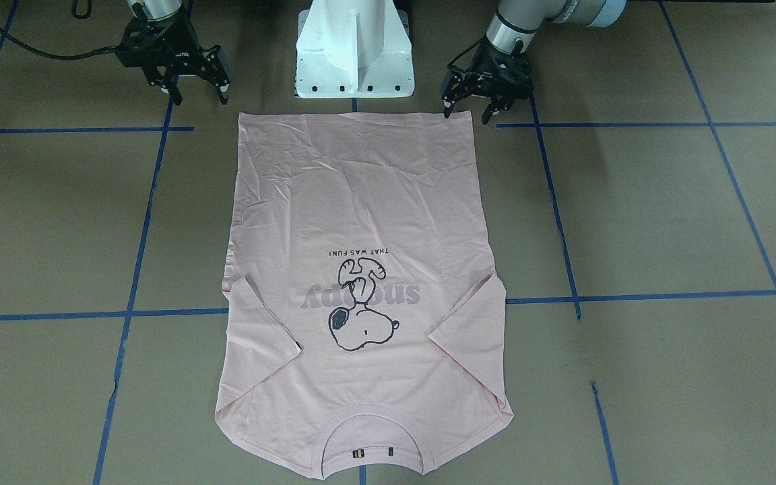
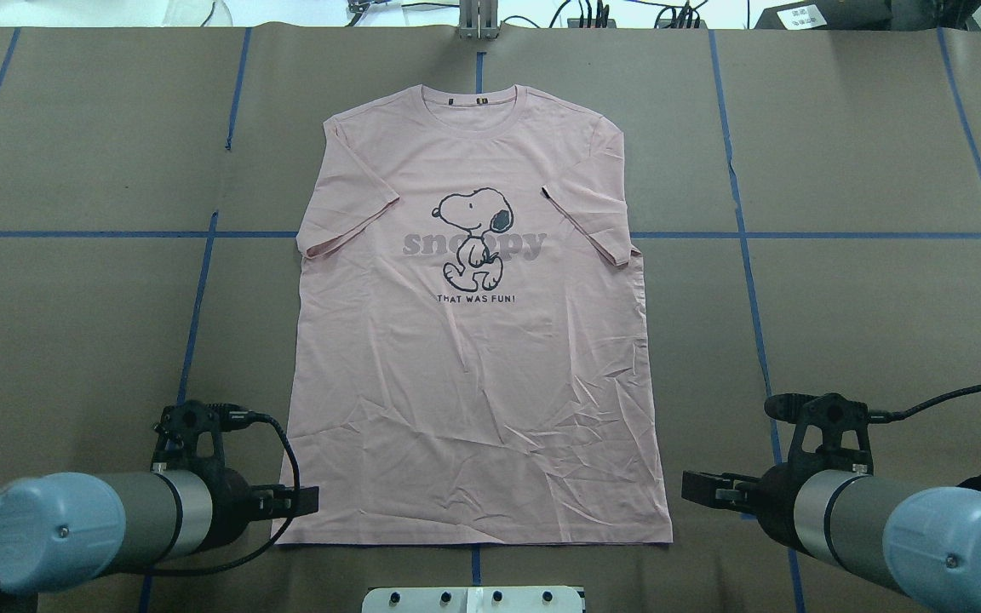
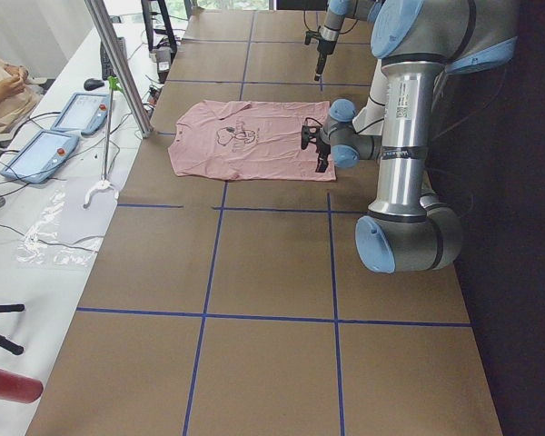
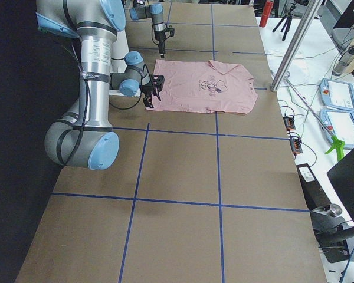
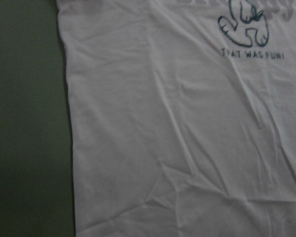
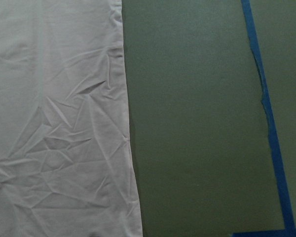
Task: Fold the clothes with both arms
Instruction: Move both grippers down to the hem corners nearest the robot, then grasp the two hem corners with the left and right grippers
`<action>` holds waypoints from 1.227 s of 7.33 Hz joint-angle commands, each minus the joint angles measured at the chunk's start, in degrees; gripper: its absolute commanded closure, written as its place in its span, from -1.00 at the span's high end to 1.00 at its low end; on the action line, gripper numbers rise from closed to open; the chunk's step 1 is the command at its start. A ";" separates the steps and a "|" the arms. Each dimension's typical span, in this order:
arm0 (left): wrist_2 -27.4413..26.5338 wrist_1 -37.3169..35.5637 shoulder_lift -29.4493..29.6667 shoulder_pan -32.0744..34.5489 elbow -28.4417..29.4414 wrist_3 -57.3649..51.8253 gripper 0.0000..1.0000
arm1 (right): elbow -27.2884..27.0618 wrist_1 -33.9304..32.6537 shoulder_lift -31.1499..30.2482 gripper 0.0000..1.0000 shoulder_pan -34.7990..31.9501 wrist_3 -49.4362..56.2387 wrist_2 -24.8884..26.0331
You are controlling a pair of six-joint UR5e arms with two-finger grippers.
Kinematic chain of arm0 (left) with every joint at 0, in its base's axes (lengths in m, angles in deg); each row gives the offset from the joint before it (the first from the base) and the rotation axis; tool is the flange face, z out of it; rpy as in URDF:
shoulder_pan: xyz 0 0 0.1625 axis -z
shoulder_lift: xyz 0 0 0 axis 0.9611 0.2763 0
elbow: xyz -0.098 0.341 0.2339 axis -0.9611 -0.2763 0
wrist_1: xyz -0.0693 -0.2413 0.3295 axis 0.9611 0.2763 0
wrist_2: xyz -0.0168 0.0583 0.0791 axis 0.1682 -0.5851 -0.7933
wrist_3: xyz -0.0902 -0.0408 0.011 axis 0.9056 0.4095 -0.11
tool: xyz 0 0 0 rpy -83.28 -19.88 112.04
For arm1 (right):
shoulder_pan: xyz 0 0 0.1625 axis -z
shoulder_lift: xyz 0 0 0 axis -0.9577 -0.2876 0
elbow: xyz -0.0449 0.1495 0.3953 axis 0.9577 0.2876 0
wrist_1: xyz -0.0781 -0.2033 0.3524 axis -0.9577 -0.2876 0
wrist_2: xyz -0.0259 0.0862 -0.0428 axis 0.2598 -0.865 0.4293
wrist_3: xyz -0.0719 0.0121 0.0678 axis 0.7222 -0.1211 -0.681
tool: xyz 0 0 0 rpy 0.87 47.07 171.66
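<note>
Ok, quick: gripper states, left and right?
Left gripper: open, holding nothing, by one hem corner of the T-shirt.
Right gripper: open, holding nothing, by the other hem corner.

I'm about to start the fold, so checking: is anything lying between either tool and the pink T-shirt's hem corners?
Nothing visible does. The left tool and right tool hang open near the T-shirt hem corners, with only bare table between.

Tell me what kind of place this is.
Probably a robotics lab test station: two silver-grey tubular robot arms at a brown table gridded with blue tape, grey handheld control tablets on a white side bench, and a pale pink T-shirt laid flat.
</note>
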 commanded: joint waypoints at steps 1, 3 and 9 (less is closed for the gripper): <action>-2.89 -0.25 -0.90 -4.68 1.04 4.51 0.18 | -0.02 0.01 -0.37 0.92 1.81 -1.19 2.16; -2.90 -0.25 -0.90 -4.59 1.74 4.52 0.11 | 0.07 0.01 -0.37 0.93 1.99 -1.19 2.17; -2.81 -0.34 -1.07 -4.50 1.66 4.60 -0.56 | 0.16 0.01 -0.29 0.93 2.08 -1.19 2.43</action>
